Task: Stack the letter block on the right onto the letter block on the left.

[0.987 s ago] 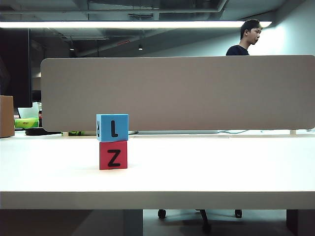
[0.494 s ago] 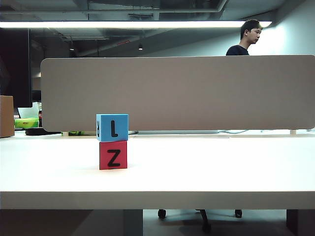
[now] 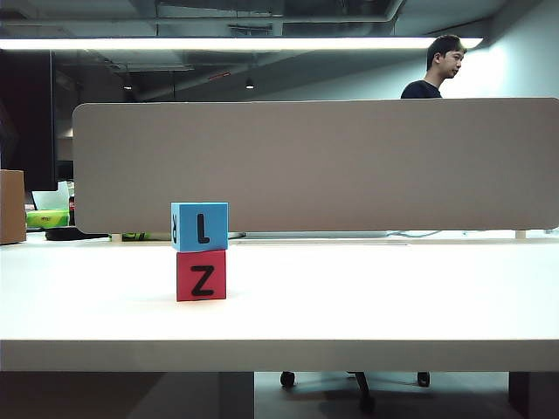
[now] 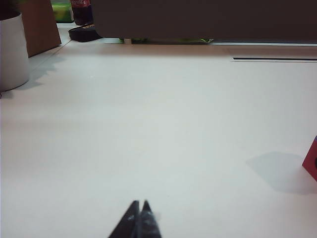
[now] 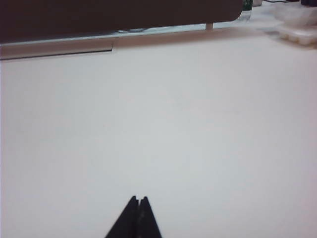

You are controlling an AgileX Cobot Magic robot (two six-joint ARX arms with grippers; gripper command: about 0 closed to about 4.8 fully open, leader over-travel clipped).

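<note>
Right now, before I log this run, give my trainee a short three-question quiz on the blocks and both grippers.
1. True or false: the blue L block sits on the red Z block.
2. Which gripper's wrist view shows a corner of the red block: A left, B right?
3. Fill in: the left gripper and right gripper are both ____ over the bare white table.

Key: 1 true; 2 A, at that view's edge; 3 shut, holding nothing.
</note>
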